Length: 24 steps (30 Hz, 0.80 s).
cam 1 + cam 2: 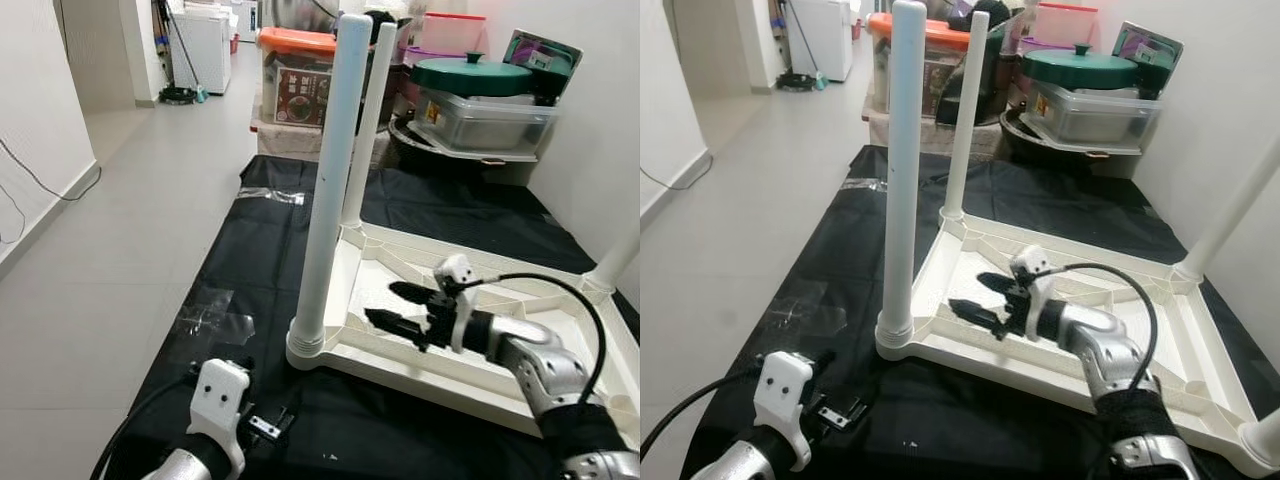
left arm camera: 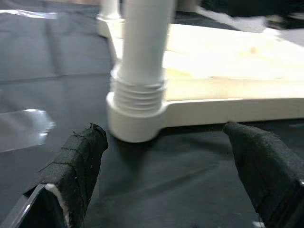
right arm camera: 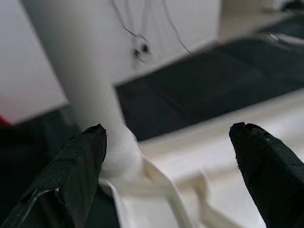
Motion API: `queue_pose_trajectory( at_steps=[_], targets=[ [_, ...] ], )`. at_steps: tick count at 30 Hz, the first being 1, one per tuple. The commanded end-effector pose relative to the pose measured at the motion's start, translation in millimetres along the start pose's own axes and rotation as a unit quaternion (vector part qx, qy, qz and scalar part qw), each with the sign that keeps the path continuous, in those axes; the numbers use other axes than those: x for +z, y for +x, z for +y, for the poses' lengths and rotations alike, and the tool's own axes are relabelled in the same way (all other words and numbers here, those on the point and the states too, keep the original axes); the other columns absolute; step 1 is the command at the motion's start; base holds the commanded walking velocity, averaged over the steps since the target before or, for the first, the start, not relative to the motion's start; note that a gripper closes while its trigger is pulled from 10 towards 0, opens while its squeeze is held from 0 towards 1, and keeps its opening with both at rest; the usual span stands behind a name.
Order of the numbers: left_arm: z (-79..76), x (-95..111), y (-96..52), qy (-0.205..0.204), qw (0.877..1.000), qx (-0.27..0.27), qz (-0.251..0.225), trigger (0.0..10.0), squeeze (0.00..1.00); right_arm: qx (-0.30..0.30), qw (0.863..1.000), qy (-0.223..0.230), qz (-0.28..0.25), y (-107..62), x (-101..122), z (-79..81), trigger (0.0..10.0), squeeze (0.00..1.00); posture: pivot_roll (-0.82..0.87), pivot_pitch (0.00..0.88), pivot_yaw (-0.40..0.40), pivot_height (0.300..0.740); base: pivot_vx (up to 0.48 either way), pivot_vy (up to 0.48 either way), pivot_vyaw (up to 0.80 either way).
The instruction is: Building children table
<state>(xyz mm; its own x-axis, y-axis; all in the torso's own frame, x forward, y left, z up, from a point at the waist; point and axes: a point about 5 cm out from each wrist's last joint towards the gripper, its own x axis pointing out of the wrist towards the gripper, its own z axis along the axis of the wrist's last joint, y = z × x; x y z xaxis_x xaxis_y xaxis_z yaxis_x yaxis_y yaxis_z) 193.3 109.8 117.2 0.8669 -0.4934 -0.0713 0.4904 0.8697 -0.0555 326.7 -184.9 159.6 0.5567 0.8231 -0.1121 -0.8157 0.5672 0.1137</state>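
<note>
i see the upturned white table top point(image 1: 560, 385) on the black sheet point(image 1: 450, 215), near leg point(image 1: 328, 190) upright in its corner socket, my right gripper point(image 1: 402, 306) spread wide over the frame, my left gripper point(image 2: 173, 175) wide apart beside that socket

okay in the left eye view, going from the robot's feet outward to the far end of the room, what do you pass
Left tool → near table leg's socket → right tool over the upturned tabletop → far table leg's base → green-lidded container → white appliance.
</note>
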Motion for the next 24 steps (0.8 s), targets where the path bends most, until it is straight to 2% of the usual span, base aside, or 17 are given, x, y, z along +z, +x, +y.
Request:
queue_pose_trajectory(
  at_steps=[1, 4, 9, 10, 13, 24],
  targets=[
    [-6.8, -0.6, -1.9, -0.006, 1.0, -0.026, 0.005, 10.0, 0.0, 0.037, 0.999, -0.007, -0.02, 7.9, 6.2, 7.6, 10.0, 0.0, 0.23, 0.0, -0.119, 0.74, 0.0, 0.0, 0.0],
    [-10.2, -1.7, -2.2, -0.005, 0.999, -0.033, 0.005, 10.0, 0.0, 0.068, 0.997, -0.009, -0.03, 14.6, 9.4, 14.2, 10.0, 0.0, 0.23, 0.0, -0.119, 0.74, 0.0, 0.0, 0.0],
    [-10.6, -2.3, -2.2, -0.006, 0.999, -0.034, 0.005, 10.0, 0.0, 0.086, 0.996, -0.01, -0.032, 17.2, 11.0, 17.7, 10.0, 0.0, 0.23, 0.0, -0.117, 0.74, 0.0, 0.0, 0.0],
    [-10.6, -2.4, -2.2, -0.006, 0.999, -0.037, 0.004, 10.0, 0.0, 0.12, 0.992, -0.014, -0.034, 21.6, 13.2, 23.9, 10.0, 0.0, 0.23, 0.0, -0.12, 0.74, 0.0, 0.0, 0.0],
    [-10.9, -2.2, -2.7, -0.007, 0.999, -0.041, 0.004, 10.0, 0.0, 0.137, 0.99, -0.02, -0.033, 27.0, 14.4, 26.9, 10.0, 0.0, 0.24, 0.0, -0.121, 0.74, 0.0, 0.0, 0.0],
    [-13.1, -1.2, -3.2, -0.004, 0.999, -0.048, 0.003, 10.0, 0.0, 0.115, 0.992, -0.041, -0.036, 45.4, 16.9, 25.0, 10.0, 0.0, 0.24, 0.0, -0.128, 0.74, 0.0, 0.0, 0.0]
  ],
)
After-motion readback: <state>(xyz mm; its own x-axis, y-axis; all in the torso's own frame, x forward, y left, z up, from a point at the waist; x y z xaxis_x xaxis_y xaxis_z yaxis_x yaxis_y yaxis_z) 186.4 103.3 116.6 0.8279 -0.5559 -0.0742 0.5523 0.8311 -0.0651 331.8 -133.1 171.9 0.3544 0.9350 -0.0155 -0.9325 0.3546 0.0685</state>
